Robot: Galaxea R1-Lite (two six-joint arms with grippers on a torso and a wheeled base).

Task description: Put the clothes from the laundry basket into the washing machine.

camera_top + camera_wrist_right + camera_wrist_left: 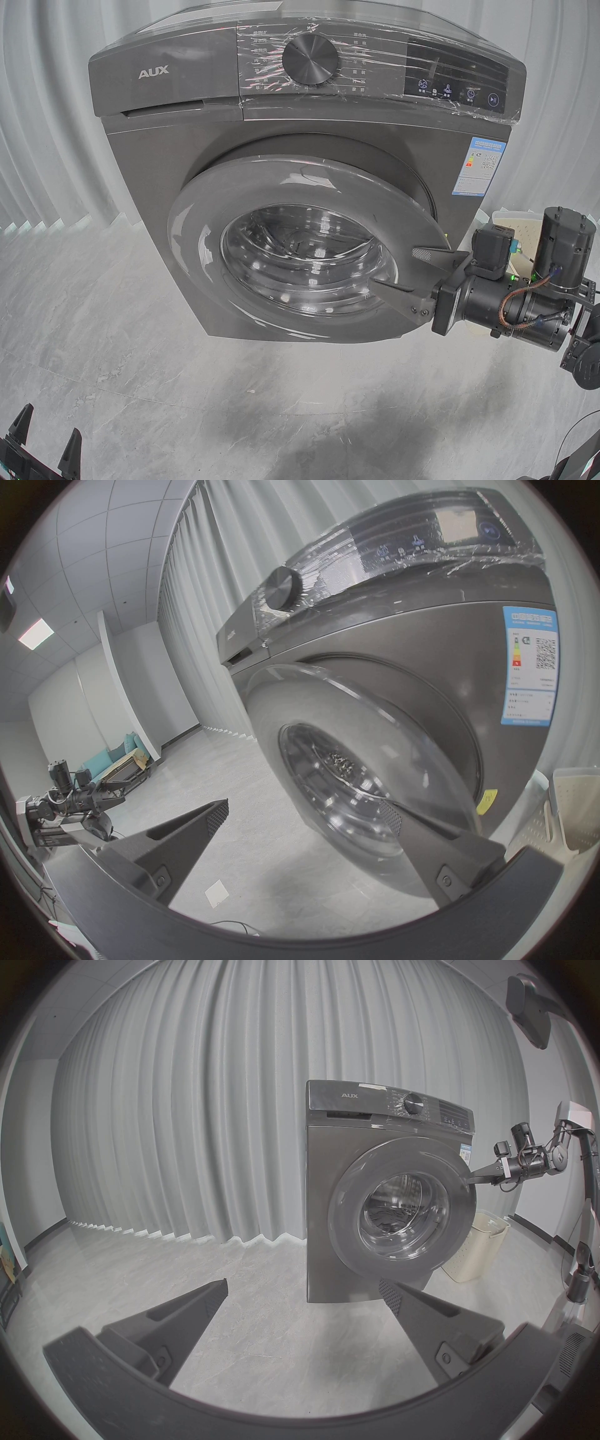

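Left end effector [44, 440]: low at the near left over the pale tiled floor [187, 375], its fingers spread apart and holding nothing; the left wrist view shows it [303, 1285] well apart from the appliance. Pleated white curtain [37, 125]: backdrop behind and to the left. Washing machine [300, 125]: grey front-loader standing on the floor at centre, with a round dial [310, 59] on a control panel covered in clear film and a blue label [479, 166] at the upper right of its front. Door [300, 250]: round, with a glass window showing the drum; it stands slightly ajar, its right edge lifted off the front panel. Right end effector [394, 269]: level with the door's right rim, fingers parted, both in front of the door's outer face; contact with the rim cannot be told. The right wrist view [303, 805] shows the same open fingers. Laundry basket [519, 225]: cream, on the floor just beside the machine's right side, behind the right arm.
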